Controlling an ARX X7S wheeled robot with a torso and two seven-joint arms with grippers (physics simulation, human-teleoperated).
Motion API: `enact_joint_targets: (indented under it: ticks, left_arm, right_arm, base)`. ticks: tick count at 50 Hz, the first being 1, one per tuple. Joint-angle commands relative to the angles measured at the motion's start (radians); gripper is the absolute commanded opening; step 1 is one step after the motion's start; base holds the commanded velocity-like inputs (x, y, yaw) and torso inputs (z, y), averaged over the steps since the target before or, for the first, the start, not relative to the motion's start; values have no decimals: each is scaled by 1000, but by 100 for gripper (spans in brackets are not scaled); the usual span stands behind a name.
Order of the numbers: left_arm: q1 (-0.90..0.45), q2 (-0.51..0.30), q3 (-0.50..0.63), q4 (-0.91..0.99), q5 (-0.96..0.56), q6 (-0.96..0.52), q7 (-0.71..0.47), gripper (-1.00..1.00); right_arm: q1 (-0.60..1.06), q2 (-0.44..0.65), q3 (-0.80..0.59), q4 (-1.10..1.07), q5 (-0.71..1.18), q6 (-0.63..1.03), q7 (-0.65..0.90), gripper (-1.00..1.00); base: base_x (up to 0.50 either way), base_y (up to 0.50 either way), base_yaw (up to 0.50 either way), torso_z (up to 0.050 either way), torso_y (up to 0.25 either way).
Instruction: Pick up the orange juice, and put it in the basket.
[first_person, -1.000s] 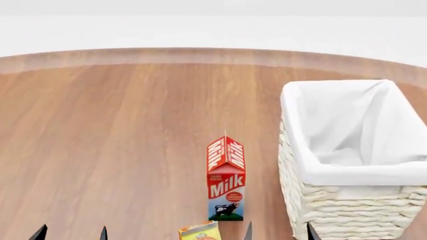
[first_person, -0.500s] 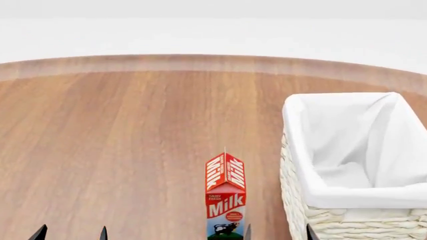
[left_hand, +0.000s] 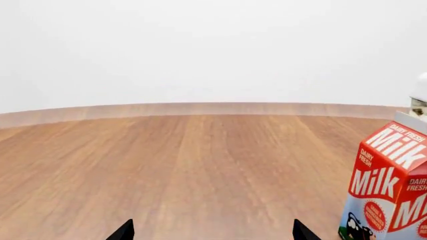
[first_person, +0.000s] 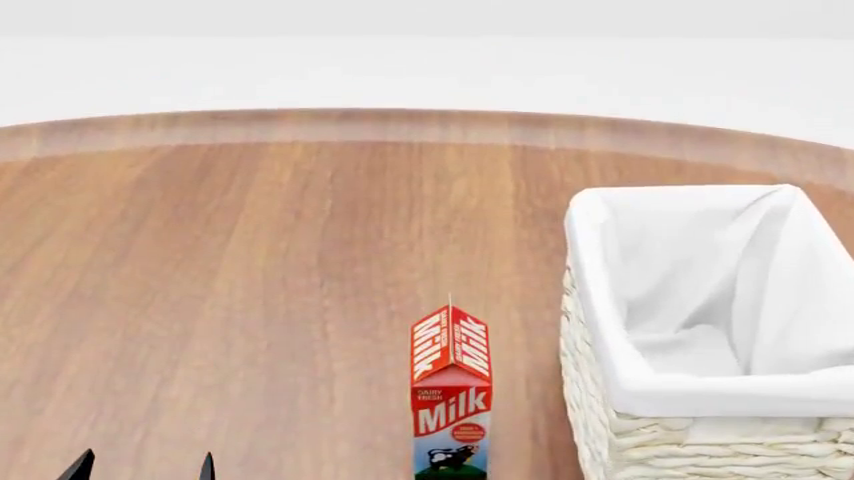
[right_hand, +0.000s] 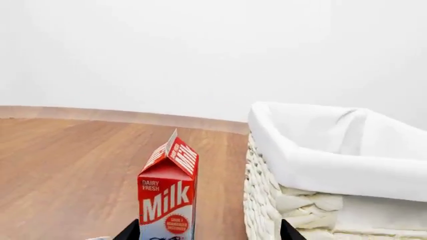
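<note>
No grasp has been made yet, so the step in hand is judged to be the approach. The orange juice is not seen in any current view, and its place cannot be told. The left hand (left_hand: 210, 235) and right hand (right_hand: 210, 232) are both held apart and empty. The Milk carton (first_person: 451, 395) stands upright just beside the basket (first_person: 694, 440). Next, the juice would have to be brought into view before reaching. The table (first_person: 240, 280) is brown wood grain, with a pale rounded edge against a plain white room.
</note>
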Motion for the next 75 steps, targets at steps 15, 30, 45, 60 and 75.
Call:
enact_joint_targets:
  ticks: [15, 30, 45, 60, 75]
  left_arm:
    - [-2, -10, 12, -1, -10, 3, -11, 100]
    - [-4, -15, 19, -2, -15, 6, -18, 100]
    - [-5, -20, 26, -2, -20, 7, -23, 100]
    - [-6, -25, 32, -3, -25, 9, -29, 100]
    - [-8, -30, 38, -3, -29, 11, -35, 100]
  right_arm:
    - [-151, 46, -62, -50, -50, -103, 4, 100]
    - [-200, 54, -122, -61, -95, -141, 2, 100]
    - [-162, 26, -171, 10, -114, -154, -3, 100]
    - [-105, 2, -187, 53, -105, -134, -5, 100]
    - [-61, -22, -207, 94, -92, -123, -10, 100]
  base:
    - [0, 0, 0, 0, 0]
    - [0, 0, 0, 0, 0]
    - [0, 0, 0, 0, 0]
    - [0, 0, 0, 0, 0]
    - [0, 0, 0, 0, 0]
